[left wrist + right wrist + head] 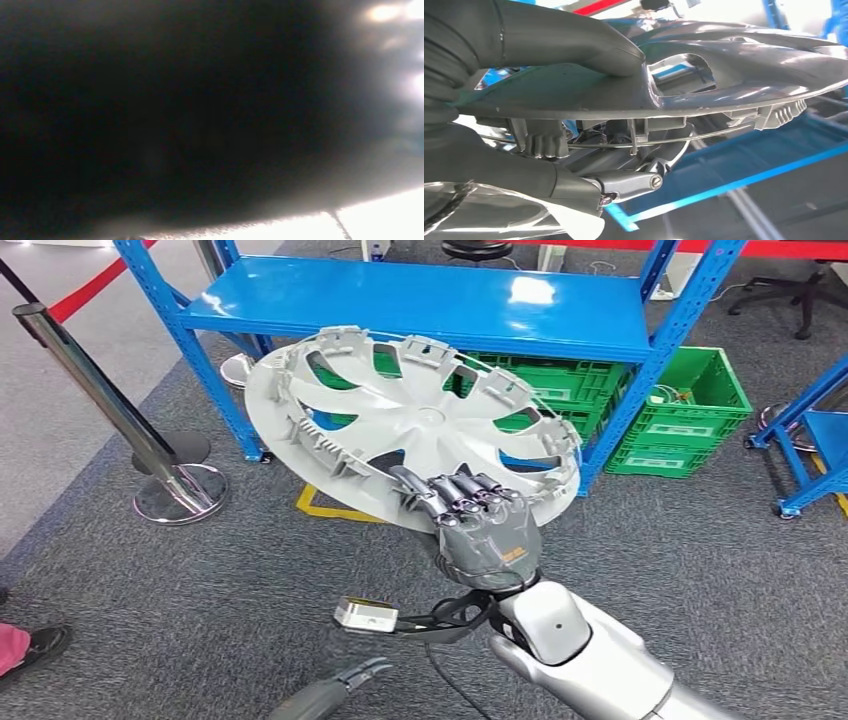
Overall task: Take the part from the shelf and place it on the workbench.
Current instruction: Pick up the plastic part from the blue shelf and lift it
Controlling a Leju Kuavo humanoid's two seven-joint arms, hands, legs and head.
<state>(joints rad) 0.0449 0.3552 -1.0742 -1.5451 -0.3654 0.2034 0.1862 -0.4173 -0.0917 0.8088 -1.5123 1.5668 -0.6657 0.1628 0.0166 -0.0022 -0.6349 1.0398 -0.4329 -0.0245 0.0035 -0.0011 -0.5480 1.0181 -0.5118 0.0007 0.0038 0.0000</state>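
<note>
Grey plastic spoked wheel cover (410,425): right hand (487,530) fingers (470,492) clamp its rim, clear of the blue steel shelf (420,305); left hand (352,677) grip indeterminate.

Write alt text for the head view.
The robot's right hand grips the rim of a grey hubcap and holds it up in front of a blue shelf. Green crates sit on the grey carpet behind, and a stanchion stands at left.

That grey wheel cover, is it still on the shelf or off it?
Off it. The right hand grips the wheel cover by its rim, tilted in the air in front of the blue shelf.
</note>
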